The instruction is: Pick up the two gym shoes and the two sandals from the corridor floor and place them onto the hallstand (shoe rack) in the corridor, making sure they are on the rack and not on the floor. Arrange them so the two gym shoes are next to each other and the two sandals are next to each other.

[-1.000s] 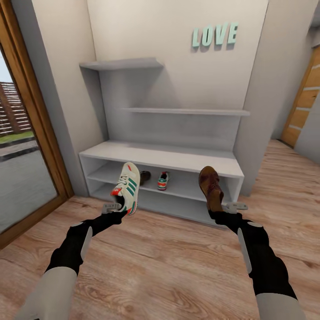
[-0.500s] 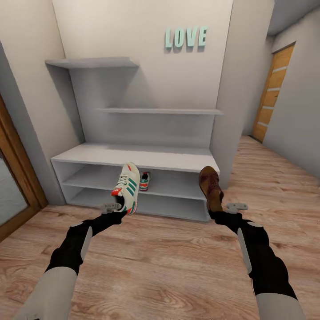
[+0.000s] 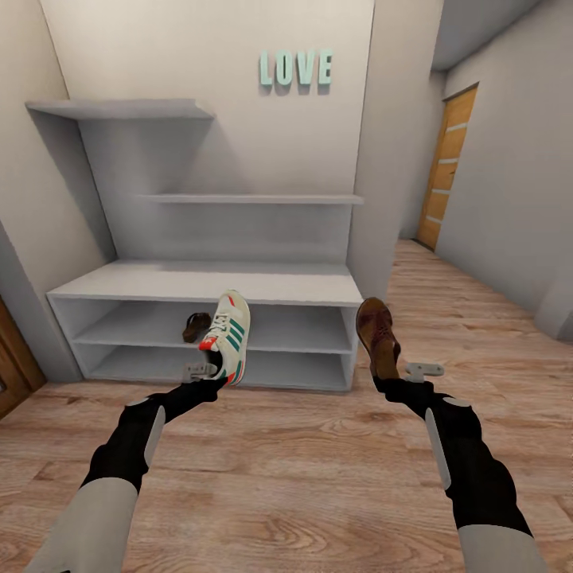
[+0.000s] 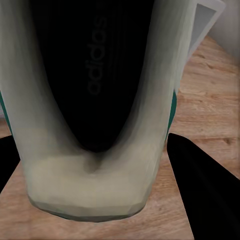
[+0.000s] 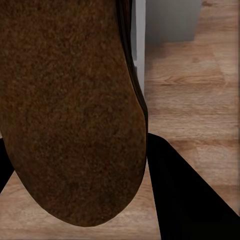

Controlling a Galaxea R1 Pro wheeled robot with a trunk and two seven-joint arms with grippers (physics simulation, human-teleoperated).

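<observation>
My left gripper (image 3: 213, 374) is shut on a white gym shoe (image 3: 228, 334) with green stripes, held toe-up in front of the hallstand (image 3: 199, 280). The left wrist view looks into this gym shoe (image 4: 100, 100) between dark fingers (image 4: 200, 190). A brown sandal (image 3: 377, 330) stands upright in my right gripper (image 3: 387, 376), which is shut on it, just off the hallstand's right end. Its sole (image 5: 65, 110) shows close up in the right wrist view. Another brown sandal (image 3: 194, 326) lies in the upper cubby tier. The second gym shoe is hidden. The corridor floor (image 3: 294, 477) lies below both arms.
A grey wall column (image 3: 390, 159) stands right of the hallstand. The corridor runs on to the right toward a wooden door (image 3: 446, 171). A wooden door frame (image 3: 12, 358) edges the far left. Teal LOVE letters (image 3: 294, 69) hang on the wall.
The camera has swung right, so the hallstand slid left in the picture. The gym shoe in the cubby is now behind the held one, and the cubby sandal shows again. Both grips are unchanged.
</observation>
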